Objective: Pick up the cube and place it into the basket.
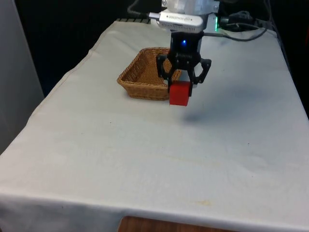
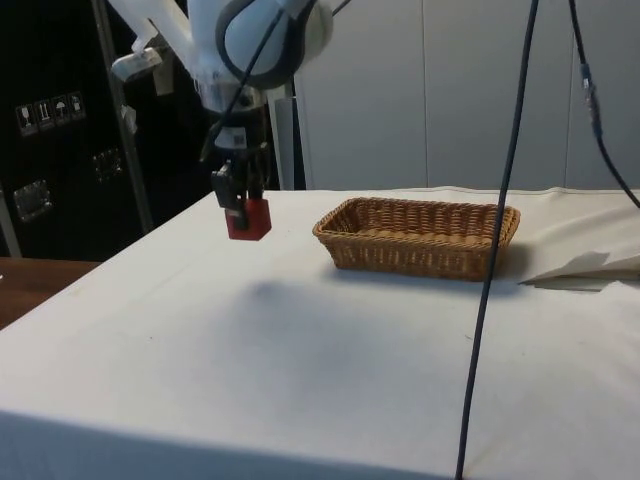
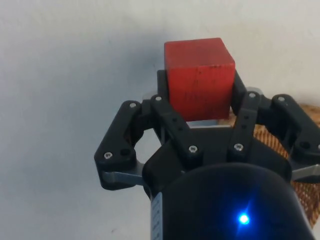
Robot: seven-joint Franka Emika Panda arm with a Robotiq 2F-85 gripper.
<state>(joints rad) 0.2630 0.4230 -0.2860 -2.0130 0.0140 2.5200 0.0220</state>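
Side view: wicker basket sits on the white cloth covering the surface, long and shallow, woven brown. Its visible interior holds nothing. Front view puts the basket toward the far part of the surface, on the front view's left of centre, its near right corner partly hidden by the arm.

Red cube hangs in the air, clear of the cloth, with a soft shadow on the cloth below it. Side view: cube is beside the basket, apart from its nearer end, not over it. Front view: cube overlaps the basket's right-hand rim in the picture.

Jaws of the gripper are closed on the cube, one finger on each of two opposite faces. Wrist view: cube is pinched between the fingertips, only the lower end of the block sticking out past them, upper part gripped. Gripper points down; basket weave shows at one edge of the wrist view, behind the fingers.

Dark cables hang in the foreground of the side view.
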